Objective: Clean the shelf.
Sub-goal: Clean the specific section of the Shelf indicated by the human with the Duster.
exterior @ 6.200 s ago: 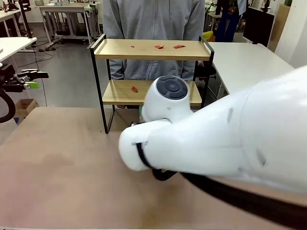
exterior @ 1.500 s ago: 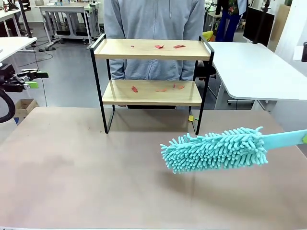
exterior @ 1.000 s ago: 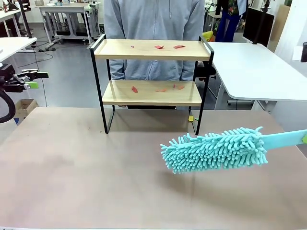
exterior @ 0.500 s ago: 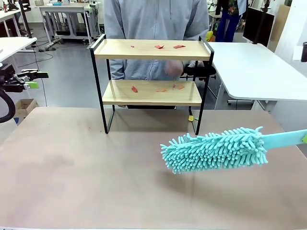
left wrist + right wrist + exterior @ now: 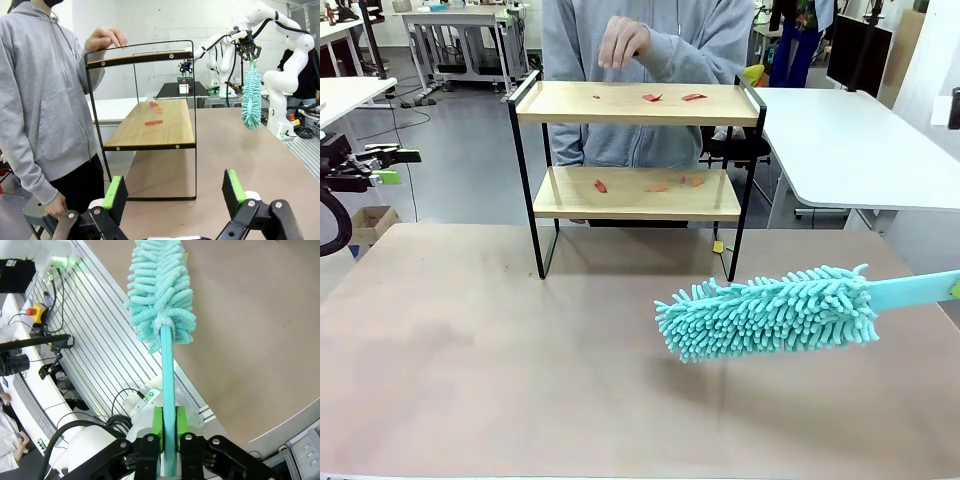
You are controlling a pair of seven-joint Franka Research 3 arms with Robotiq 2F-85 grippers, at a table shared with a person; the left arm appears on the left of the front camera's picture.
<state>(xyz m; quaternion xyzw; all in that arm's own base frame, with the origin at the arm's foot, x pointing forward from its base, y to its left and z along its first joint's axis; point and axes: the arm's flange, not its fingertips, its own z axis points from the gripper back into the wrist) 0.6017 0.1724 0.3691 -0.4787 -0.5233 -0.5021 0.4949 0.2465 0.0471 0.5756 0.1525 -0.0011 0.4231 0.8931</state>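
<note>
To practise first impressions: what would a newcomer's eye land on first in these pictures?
The fluffy turquoise microfibre duster, clamped by its handle in the right gripper, juts over the brown table at front right. Behind it stands the two-tier wooden shelf with a black metal frame, small red scraps on both boards, and a person's hand raised above its top board.

no writing, label, brand or number is legible on anything in these views

My table: brown flat top (image 5: 470, 350), carrying black-framed wooden shelf (image 5: 620, 116).
Upper board (image 5: 560, 100): red scraps (image 5: 652, 97).
Lower board (image 5: 630, 202): red scraps (image 5: 601, 185).
</note>
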